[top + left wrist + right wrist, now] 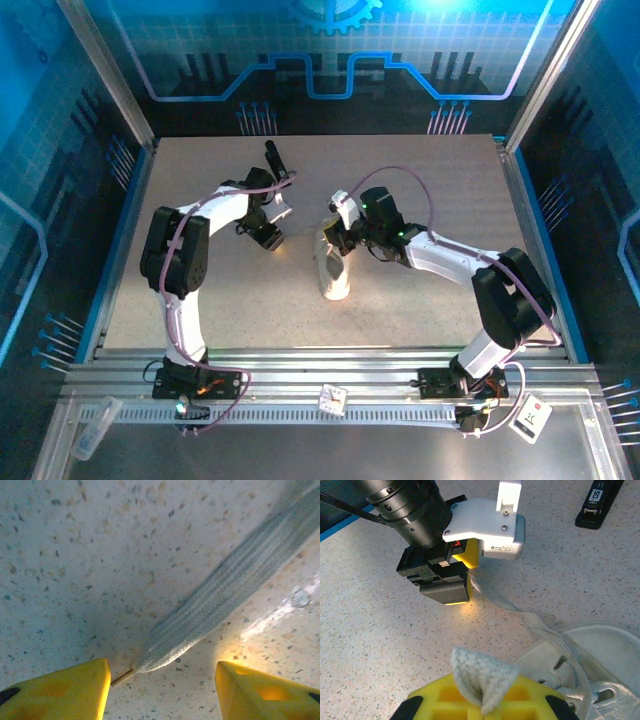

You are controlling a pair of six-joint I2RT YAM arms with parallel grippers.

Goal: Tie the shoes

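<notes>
Pinching one lace (482, 680), the right claw (482, 700) is held up above the shoe (600, 665); the left claw (162, 680) is spread, the other lace (225, 605) lying loose between its fingers. No knot shows; tying seems barely begun.

Robotics lab cell. Two white-and-black robot arms, the left arm (175, 250) and the right arm (440, 255), are sitting bolted to slotted aluminium rails (330, 365) along the near edge of a speckled bench (230, 300). Slanted metal posts (105, 70) are framing the bench's far corners, and blue-lit wall panels (300, 60) with gear and circuit-line graphics are glowing behind and on both sides.
</notes>
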